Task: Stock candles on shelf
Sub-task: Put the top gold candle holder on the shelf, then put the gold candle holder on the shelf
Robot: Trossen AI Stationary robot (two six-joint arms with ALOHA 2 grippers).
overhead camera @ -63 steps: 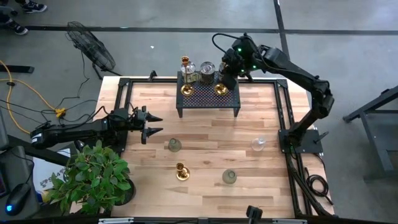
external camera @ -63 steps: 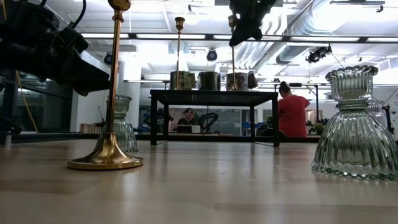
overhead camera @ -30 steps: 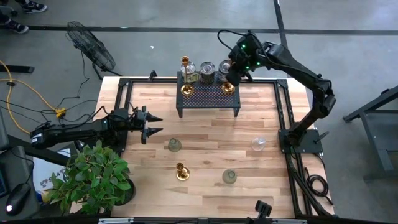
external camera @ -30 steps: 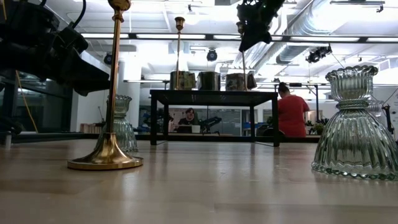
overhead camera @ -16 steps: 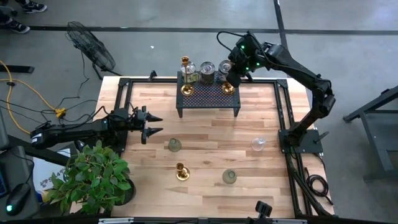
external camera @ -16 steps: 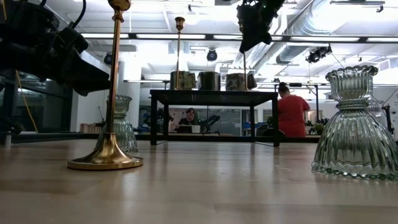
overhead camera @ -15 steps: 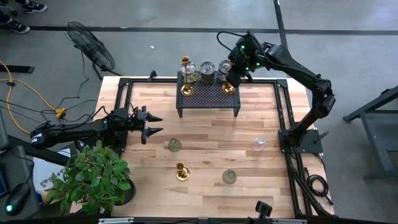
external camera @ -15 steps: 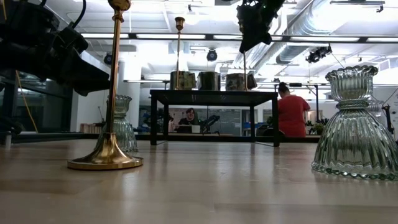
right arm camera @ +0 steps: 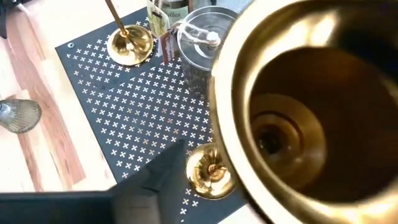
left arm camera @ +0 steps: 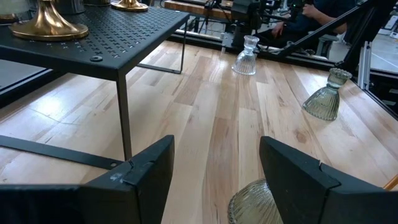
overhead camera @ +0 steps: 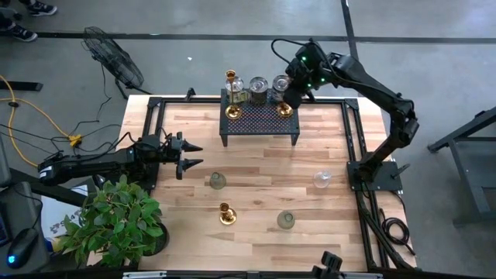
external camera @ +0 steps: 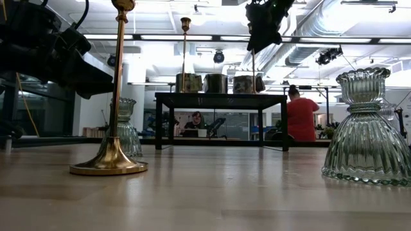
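Observation:
The black mesh shelf (overhead camera: 260, 125) stands at the table's far middle. It carries a tall brass candlestick at its left (overhead camera: 232, 111), jar candles (overhead camera: 258, 85) along its far side, and another tall brass candlestick (overhead camera: 284, 110) at its right, resting on its round base (right arm camera: 211, 171). My right gripper (overhead camera: 290, 96) hangs open around that candlestick's top, slanting down. Its cup (right arm camera: 292, 118) fills the right wrist view, and the one finger (right arm camera: 155, 180) that shows stands apart from it. My left gripper (overhead camera: 192, 155) waits open at the table's left.
A tall brass candlestick (overhead camera: 226, 214), two grey glass candle holders and a clear one (overhead camera: 322, 180) stand on the wooden table nearer the front. A potted plant (overhead camera: 116, 221) is at the near left corner. Black frame rails (overhead camera: 353, 139) edge the table. People sit in the room beyond.
Early on, my right gripper carried the tall candlestick a little toward the shelf's right end. It has opened there since, with the candlestick upright on the mesh.

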